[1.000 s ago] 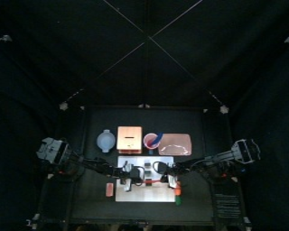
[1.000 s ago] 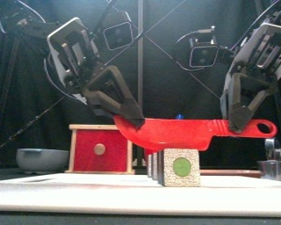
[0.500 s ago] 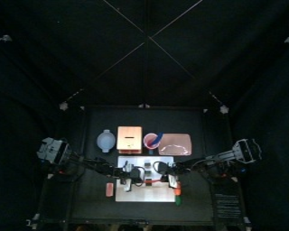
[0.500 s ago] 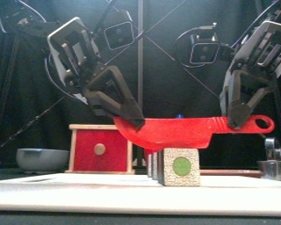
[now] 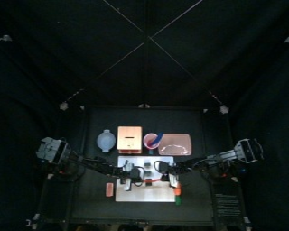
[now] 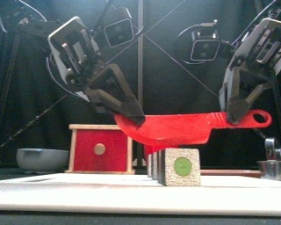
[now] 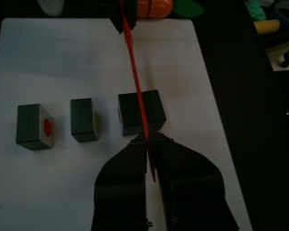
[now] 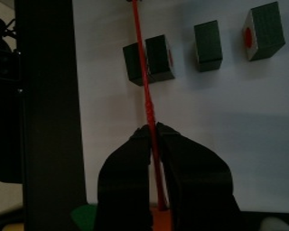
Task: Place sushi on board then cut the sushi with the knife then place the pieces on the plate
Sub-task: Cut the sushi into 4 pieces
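Note:
A red toy knife (image 6: 184, 129) hangs level-ish above the white cutting board (image 6: 108, 198), edge down over the sushi. My left gripper (image 6: 129, 117) is shut on its blade end and my right gripper (image 6: 237, 114) is shut on its handle end. Under the blade stands a dark green sushi block (image 6: 176, 167). In the left wrist view the knife (image 7: 135, 81) runs over the largest block (image 7: 144, 113), with two cut pieces (image 7: 83, 120) (image 7: 33, 124) lying apart beside it. The right wrist view shows the same row: block (image 8: 148, 60), then pieces (image 8: 209, 45) (image 8: 264, 31).
Behind the board stand the wooden box with the red drawer front (image 6: 98, 149), the blue-grey bowl (image 6: 43, 159) to its left, and the pink tray (image 5: 175, 143) at the back right. Both arms crowd the board (image 5: 144, 193) from either side.
The knife's handle end has risen a little with my right gripper, so the knife tilts up to the right. The left gripper and the sushi have hardly moved.

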`<state>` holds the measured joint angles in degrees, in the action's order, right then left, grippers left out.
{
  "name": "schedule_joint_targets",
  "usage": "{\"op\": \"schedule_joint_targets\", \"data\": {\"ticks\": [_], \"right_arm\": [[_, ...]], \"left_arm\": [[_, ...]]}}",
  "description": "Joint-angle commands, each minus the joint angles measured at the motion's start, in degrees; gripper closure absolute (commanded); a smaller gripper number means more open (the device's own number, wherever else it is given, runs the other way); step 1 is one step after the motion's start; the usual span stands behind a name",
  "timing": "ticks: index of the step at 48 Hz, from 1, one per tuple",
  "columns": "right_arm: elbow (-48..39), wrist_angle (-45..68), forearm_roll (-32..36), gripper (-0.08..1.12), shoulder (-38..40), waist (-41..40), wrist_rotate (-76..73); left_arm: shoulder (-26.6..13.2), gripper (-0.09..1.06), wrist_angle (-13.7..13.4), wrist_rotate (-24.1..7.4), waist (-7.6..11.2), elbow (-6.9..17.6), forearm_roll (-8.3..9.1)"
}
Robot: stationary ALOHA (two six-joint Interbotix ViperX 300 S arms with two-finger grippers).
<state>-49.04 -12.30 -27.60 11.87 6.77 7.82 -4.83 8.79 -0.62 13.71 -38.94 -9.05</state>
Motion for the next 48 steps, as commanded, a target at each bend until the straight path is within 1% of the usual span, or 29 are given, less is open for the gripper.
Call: {"op": "schedule_joint_targets", "data": {"ticks": [1,48], "right_arm": [[0.2,0.3,0.0,0.76,2.3,-0.8,-0.1],[-0.4,0.4,-0.4,0.76,-0.3,-0.9,-0.2]], "left_arm": [[1.6,0.56,0.2,-0.2,0.44,0.8,0.44],[-0.8,0.56,0.3,0.1,0.44,1.0,0.18]]}}
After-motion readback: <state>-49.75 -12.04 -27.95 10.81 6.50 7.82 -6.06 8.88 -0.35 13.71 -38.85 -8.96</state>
